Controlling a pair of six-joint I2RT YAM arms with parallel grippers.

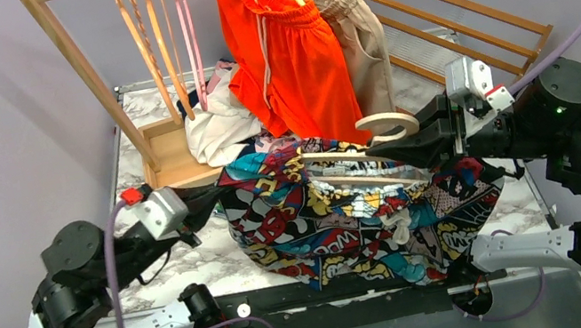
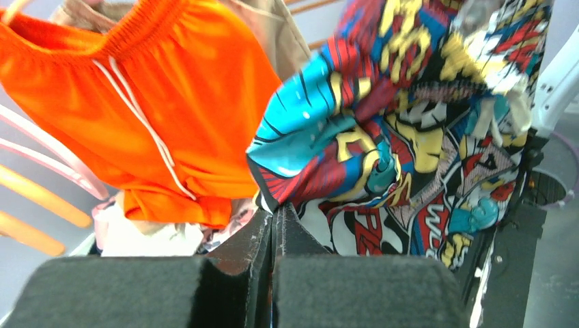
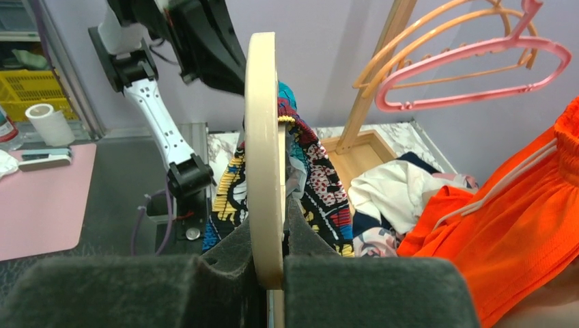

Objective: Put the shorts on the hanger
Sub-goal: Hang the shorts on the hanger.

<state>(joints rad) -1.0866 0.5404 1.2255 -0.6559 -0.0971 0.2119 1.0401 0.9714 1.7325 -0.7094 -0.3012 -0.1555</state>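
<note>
Near edge of the worktop: both arms reach inward from their bases toward the middle.

Left pincer: closed. In the left wrist view the fingertips meet with no gap, and a corner of the shorts comes down to them and appears pinched there. In the top view this pincer sits at the left edge of the garment.

Right pincer: closed on the hanger. The right wrist view shows the cream bar edge-on and upright, clamped between the two pads.

The shorts: comic-print fabric, held up above the front centre of the worktop between the two pincers. The lower part hangs free in the air. The waistband faces the right pincer, and the hanger's arms lie against it, touching. Whether an arm is inside the waistband cannot be told. The hook loop stands clear just above the fabric.

Behind the shorts: a heap of mixed clothing, white on top, rests on the worktop.

Far side: a wooden rack carries orange hangers and a pink hanger, all bare. Plain orange shorts hang to their right, with beige shorts just beside them. A slatted wooden frame lies at the far right.
</note>
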